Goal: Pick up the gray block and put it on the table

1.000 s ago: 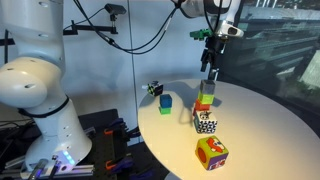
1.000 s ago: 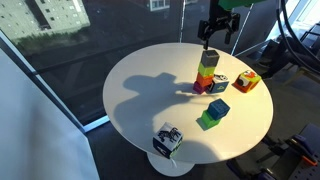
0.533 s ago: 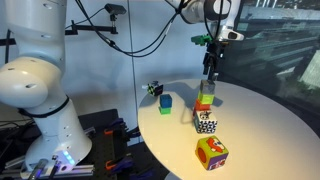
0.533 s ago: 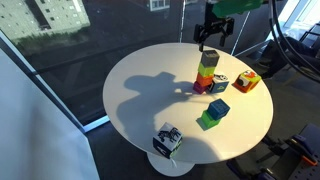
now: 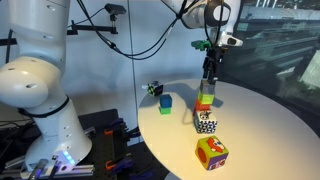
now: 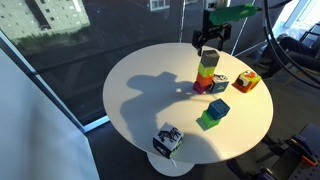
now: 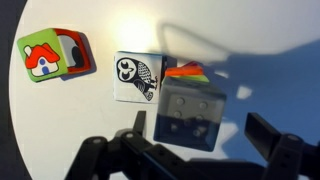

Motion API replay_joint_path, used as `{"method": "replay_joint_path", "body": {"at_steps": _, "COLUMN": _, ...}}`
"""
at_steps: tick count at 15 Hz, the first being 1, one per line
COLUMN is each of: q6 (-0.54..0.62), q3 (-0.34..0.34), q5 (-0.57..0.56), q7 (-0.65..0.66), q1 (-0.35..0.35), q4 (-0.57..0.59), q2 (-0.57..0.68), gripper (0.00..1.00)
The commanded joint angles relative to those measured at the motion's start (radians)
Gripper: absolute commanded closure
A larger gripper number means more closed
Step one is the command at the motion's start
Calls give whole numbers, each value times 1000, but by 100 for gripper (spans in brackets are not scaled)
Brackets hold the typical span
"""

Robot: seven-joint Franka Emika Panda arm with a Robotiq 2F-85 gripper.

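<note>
The gray block (image 7: 193, 113), a studded pale gray cube, sits on top of a stack of colored blocks (image 6: 207, 72) on the round off-white table (image 6: 150, 90). It also shows in both exterior views (image 5: 207, 88) (image 6: 208, 53). My gripper (image 7: 200, 130) is open and points straight down over the stack. The open fingers hang just above the gray block without touching it. In both exterior views the gripper (image 5: 210, 72) (image 6: 208, 42) hangs just above the stack's top.
A black-and-white patterned cube (image 7: 135, 77) lies next to the stack, and a colorful picture cube (image 7: 52, 55) lies beyond it. A blue block (image 6: 218, 107), a lime green cube (image 6: 208, 120) and another patterned cube (image 6: 167, 138) lie on the table. A glass wall stands behind.
My gripper has come down closer to the top of the stack, still open. The blocks have not moved.
</note>
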Motion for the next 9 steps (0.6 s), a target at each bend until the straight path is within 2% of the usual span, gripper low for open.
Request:
{"method": "replay_joint_path", "body": {"at_steps": 1, "q6": 8, "q3": -16, "q5": -18, "q7": 19, "q1": 14, "q4": -3, "q2": 6, "gripper": 0}}
{"method": "replay_joint_path", "body": {"at_steps": 4, "q6": 5, "q3": -20, "q5": -17, "q7": 20, "q1": 14, "q4": -5, "q2": 13, "gripper": 0}}
{"method": "replay_joint_path", "body": {"at_steps": 5, "q6": 3, "q3": -21, "q5": -18, "q7": 21, "q1": 14, "q4": -5, "q2": 16, "gripper": 7}}
{"method": "replay_joint_path", "body": {"at_steps": 6, "q6": 3, "q3": -22, "q5": -19, "q7": 22, "q1": 15, "q4": -5, "q2": 17, "gripper": 27}}
{"method": "replay_joint_path", "body": {"at_steps": 8, "q6": -4, "q3": -23, "q5": -16, "q7": 22, "q1": 14, "q4": -4, "q2": 20, "gripper": 32}}
{"method": "replay_joint_path", "body": {"at_steps": 9, "q6": -10, "q3": -24, "q5": -15, "q7": 23, "q1": 14, "q4": -1, "q2": 20, "gripper": 40}}
